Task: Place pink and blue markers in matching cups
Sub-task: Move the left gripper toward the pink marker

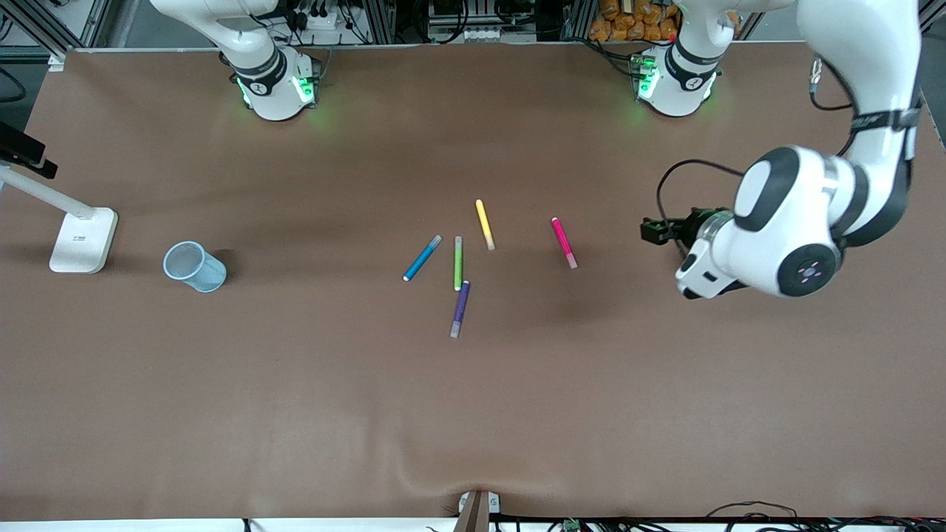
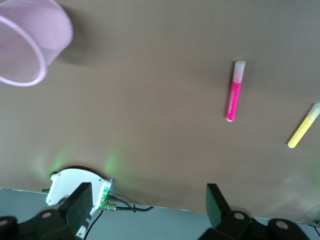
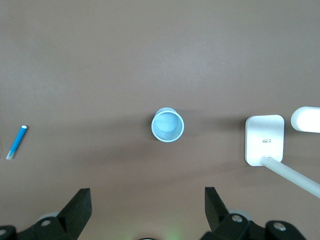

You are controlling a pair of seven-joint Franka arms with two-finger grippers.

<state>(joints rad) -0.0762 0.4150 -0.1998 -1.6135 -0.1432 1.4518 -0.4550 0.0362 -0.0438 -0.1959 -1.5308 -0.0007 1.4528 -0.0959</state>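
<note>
The pink marker point(image 1: 564, 242) lies on the table toward the left arm's end, and also shows in the left wrist view point(image 2: 234, 92). The blue marker point(image 1: 422, 258) lies mid-table among other pens, and shows at the edge of the right wrist view point(image 3: 16, 142). The blue cup point(image 1: 195, 267) stands toward the right arm's end. The pink cup point(image 2: 27, 42) shows only in the left wrist view. My left gripper point(image 2: 147, 194) is open and empty, its hand point(image 1: 706, 262) up in the air beside the pink marker. My right gripper point(image 3: 146, 195) is open and empty, high over the blue cup point(image 3: 168, 125).
A yellow pen point(image 1: 484, 224), a green pen point(image 1: 458, 263) and a purple pen point(image 1: 460, 308) lie around the blue marker. A white lamp base point(image 1: 83, 240) stands beside the blue cup, toward the right arm's end. The brown cloth is wrinkled at the near edge.
</note>
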